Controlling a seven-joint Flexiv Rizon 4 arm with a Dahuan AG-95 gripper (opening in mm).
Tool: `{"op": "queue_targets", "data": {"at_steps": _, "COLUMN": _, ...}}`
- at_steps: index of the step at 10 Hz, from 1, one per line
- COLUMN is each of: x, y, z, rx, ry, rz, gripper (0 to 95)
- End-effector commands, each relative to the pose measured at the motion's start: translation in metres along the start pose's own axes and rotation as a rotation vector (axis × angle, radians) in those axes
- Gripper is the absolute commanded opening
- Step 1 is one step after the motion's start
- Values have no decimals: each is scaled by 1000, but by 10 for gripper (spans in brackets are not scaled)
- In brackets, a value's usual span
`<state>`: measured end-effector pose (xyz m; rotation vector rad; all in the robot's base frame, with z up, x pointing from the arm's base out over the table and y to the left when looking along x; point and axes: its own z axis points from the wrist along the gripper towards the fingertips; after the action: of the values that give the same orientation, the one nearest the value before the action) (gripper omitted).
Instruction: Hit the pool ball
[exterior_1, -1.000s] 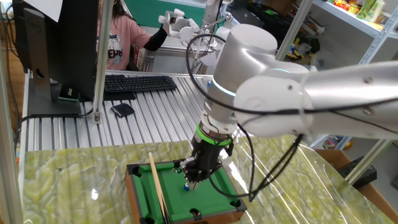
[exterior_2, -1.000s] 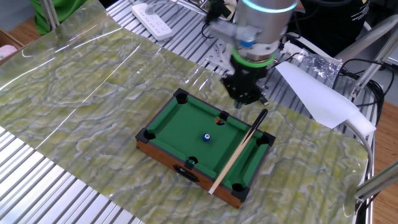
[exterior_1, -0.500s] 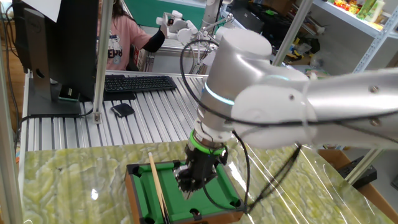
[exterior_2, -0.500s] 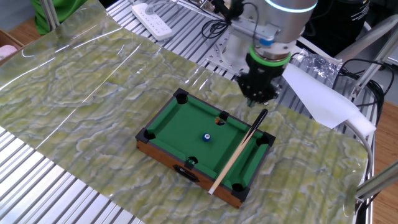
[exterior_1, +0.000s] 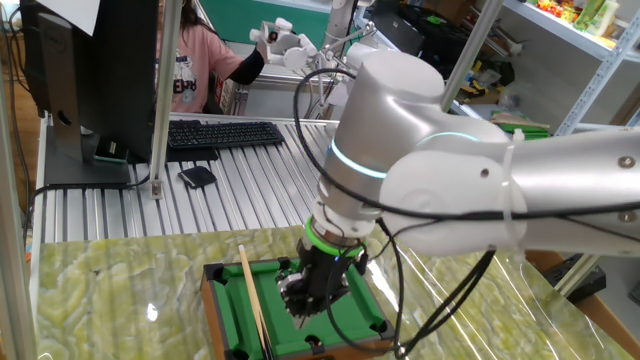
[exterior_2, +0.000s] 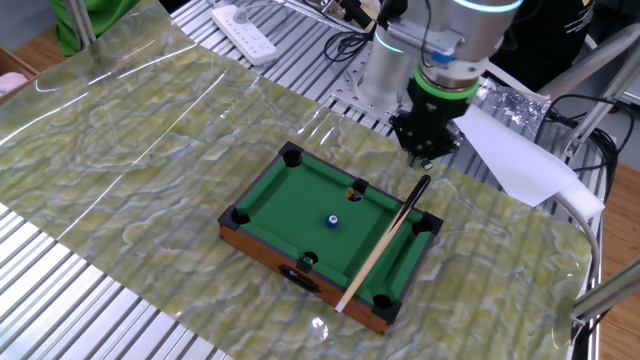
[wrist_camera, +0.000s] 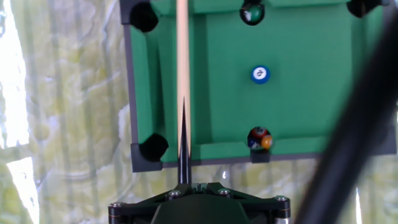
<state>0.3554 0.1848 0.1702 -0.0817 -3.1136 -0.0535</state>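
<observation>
One pool ball (exterior_2: 332, 221) lies mid-felt, well apart from the closed gripper (exterior_2: 424, 155).

I see the tabletop (exterior_2: 120, 300) as ribbed metal slats, with a green-and-cream marbled mat (exterior_2: 150, 160) spread across its middle. The miniature green pool table (exterior_2: 300, 195) sits directly on that mat, near its centre. On the bare slats beyond the mat I can make out a black keyboard (exterior_1: 222, 133), a small dark device (exterior_1: 197, 177) beside it, a white power strip (exterior_2: 247, 31) and a sheet of white paper (exterior_2: 515, 155).
</observation>
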Motion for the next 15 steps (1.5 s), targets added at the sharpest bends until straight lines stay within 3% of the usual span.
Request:
{"op": "queue_targets", "data": {"at_steps": 1, "x": 5, "y": 4, "z": -2, "rx": -1, "ry": -1, "rz": 14, "gripper": 0}}
{"op": "queue_targets", "data": {"at_steps": 2, "x": 6, "y": 5, "z": -2, "rx": -2, "ry": -2, "rz": 16, "gripper": 0}}
{"op": "queue_targets", "data": {"at_steps": 3, "x": 7, "y": 7, "z": -2, "rx": -1, "ry": -2, "rz": 19, "gripper": 190}}
{"op": "queue_targets", "data": {"at_steps": 15, "x": 3, "y": 14, "z": 8, "rx": -4, "ry": 2, "rz": 39, "gripper": 190}}
